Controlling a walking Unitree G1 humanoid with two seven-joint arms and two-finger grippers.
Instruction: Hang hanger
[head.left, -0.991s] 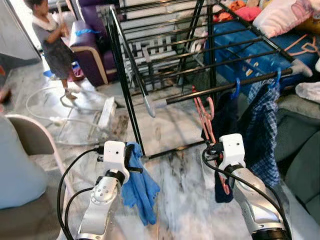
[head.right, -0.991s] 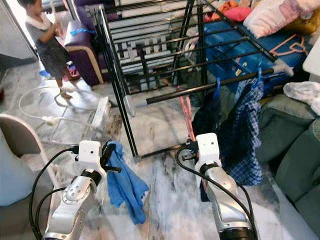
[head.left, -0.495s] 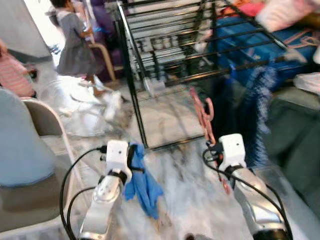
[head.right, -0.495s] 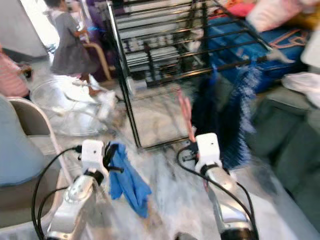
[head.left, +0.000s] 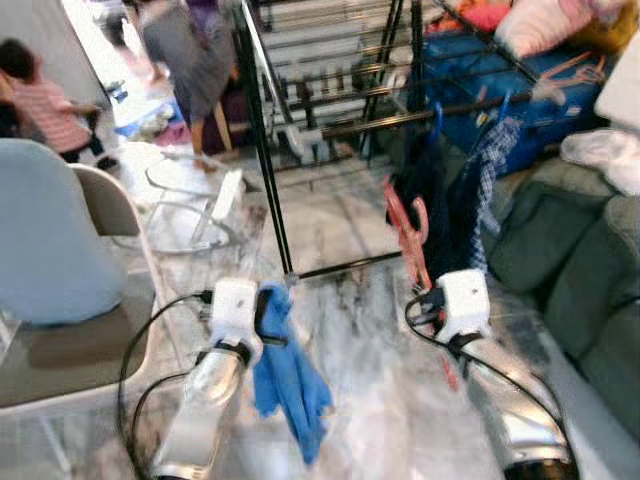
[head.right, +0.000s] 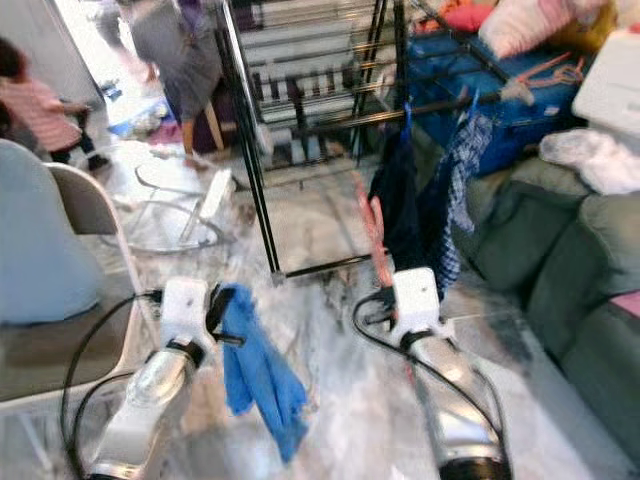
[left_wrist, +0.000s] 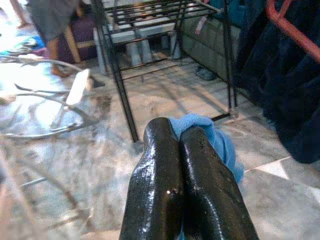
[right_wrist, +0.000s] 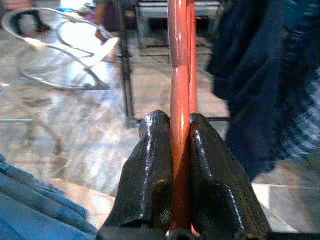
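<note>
Setting: marble floor (head.left: 360, 340) of a living room, with a black drying rack (head.left: 262, 150) standing at its middle.
Right gripper (right_wrist: 172, 131): pinching the red hanger (head.left: 405, 232) between its two black fingers (right_wrist: 150, 165), in front of the drying rack.
Hanger: standing upright from the grip, hook uppermost, just beside the dark garments (head.left: 430, 190) hanging from the drying rack's near bar; not on the bar.
Left gripper (left_wrist: 175, 137): fingers pressed together, clamping a blue cloth (head.left: 288, 375) that is drooping toward the floor before the rack.
Left of rack: grey chair (head.left: 60, 260); people (head.left: 190, 50) standing farther back.
Right of rack: grey sofa (head.left: 570, 270).
</note>
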